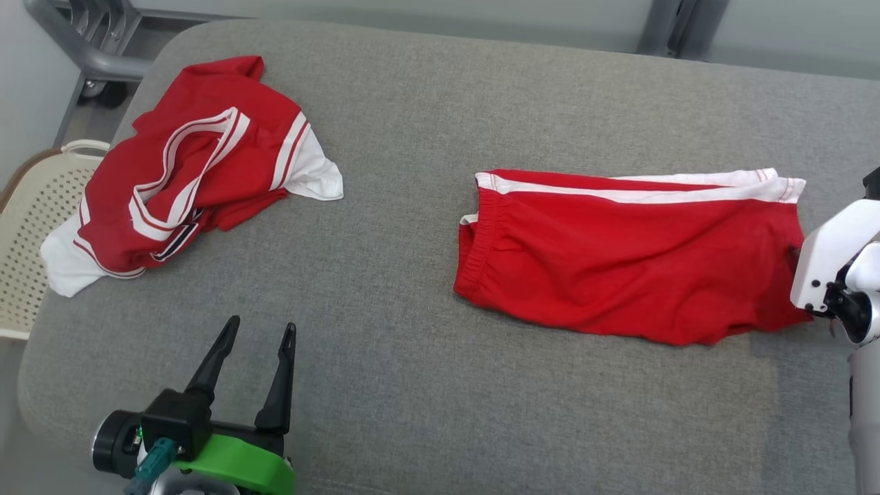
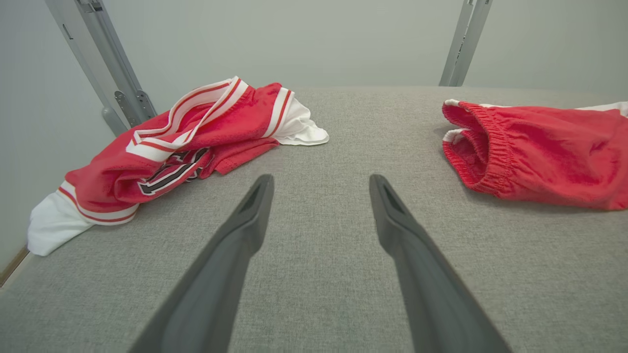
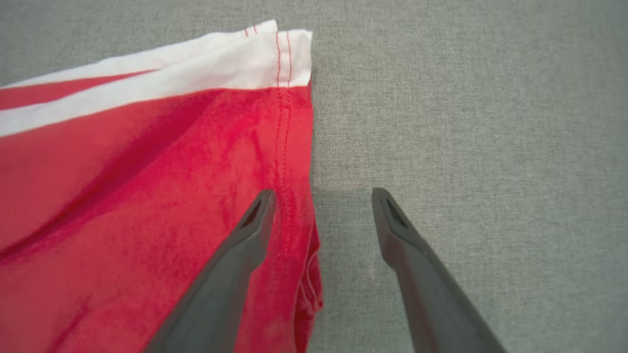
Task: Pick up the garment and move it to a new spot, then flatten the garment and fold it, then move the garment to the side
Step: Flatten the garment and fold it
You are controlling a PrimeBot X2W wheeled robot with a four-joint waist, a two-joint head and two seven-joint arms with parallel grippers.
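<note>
Now spread beneath the robot, a grey padded table [image 1: 412,206] carries two garments. The red shorts [image 1: 619,268], lying flat and doubled over with a white side stripe along their far side, occupy the right half of the table, elastic waistband toward the middle and leg hems toward the right edge. A red jersey [image 1: 192,172] with white striped trim sits crumpled at the far-left corner, one white sleeve reaching the left edge. Beyond that edge stands a cream perforated basket [image 1: 27,227]. The left hand [image 1: 262,324] hovers over bare fabric at the near-left corner, fingers spread wide and holding nothing. The right hand [image 3: 322,193], also wide open and empty, straddles the shorts' hem near the right edge, one finger above red cloth, the other above bare table; whether either touches cannot be told.
</note>
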